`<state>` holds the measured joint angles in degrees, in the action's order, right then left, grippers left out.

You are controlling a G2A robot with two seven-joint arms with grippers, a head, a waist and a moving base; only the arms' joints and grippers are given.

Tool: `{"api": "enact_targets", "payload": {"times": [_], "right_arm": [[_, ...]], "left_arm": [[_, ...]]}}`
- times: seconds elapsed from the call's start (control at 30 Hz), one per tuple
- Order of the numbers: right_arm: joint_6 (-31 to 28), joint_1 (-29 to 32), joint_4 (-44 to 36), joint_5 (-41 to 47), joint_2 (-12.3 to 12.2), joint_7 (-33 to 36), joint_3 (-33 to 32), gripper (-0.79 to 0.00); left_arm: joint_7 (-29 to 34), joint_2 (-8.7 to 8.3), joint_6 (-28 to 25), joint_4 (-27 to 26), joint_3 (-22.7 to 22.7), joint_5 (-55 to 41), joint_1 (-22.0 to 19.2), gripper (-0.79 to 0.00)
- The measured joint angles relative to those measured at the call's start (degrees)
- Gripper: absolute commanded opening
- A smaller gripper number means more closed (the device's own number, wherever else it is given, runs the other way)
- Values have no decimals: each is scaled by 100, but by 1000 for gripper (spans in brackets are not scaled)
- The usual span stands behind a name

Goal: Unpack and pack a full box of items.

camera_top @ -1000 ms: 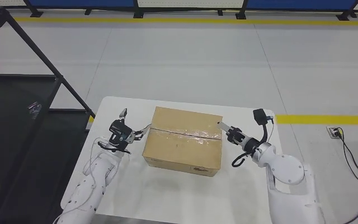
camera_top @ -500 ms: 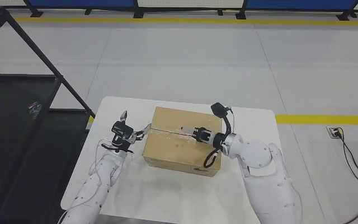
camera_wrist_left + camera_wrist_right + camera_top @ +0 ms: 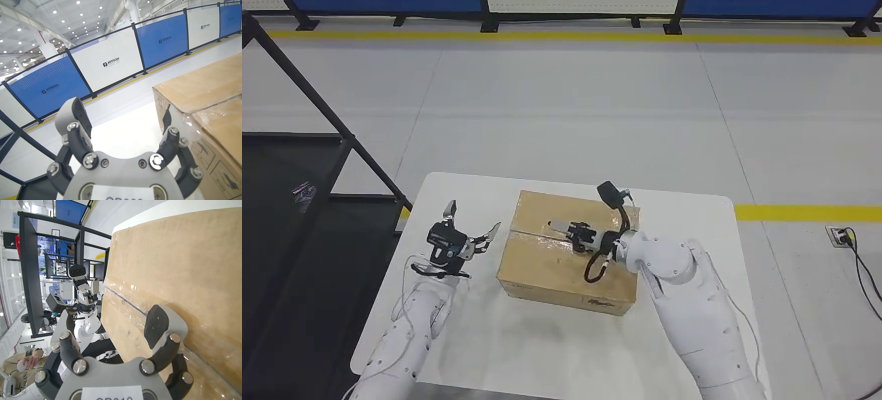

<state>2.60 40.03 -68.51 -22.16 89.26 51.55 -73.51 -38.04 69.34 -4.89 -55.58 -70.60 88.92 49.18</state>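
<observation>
The white rectangular table [image 3: 542, 350] lies beneath both grippers. The sealed brown cardboard box [image 3: 542, 270] sits under the right gripper [image 3: 560, 226], whose jaws are spread over the strip of clear glossy tape [image 3: 527, 233] along the lid seam. A finger could skid on that film, or snag it and drag the box. The left gripper [image 3: 470, 220], also spread, hangs just beside the box's end and braces nothing, so the box may slide toward it.

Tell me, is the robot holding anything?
Nothing is held: the left gripper is open beside the cardboard box, the right gripper open above its taped top.
</observation>
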Motion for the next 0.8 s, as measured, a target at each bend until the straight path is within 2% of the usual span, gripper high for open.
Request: {"api": "enact_targets", "payload": {"times": [0.53, 0.67, 0.8], "right_arm": [[-349, -775, 1062, 841, 217, -316, 818, 0], [-727, -896, 1264, 1074, 229, -296, 836, 0], [-1220, -637, 868, 969, 93, -435, 518, 0]], "left_arm": [[-85, -116, 0, -366, -469, 28, 425, 0], [-159, -154, -36, -486, -611, 29, 566, 0], [-382, -216, -173, -697, -814, 70, 742, 0]]}}
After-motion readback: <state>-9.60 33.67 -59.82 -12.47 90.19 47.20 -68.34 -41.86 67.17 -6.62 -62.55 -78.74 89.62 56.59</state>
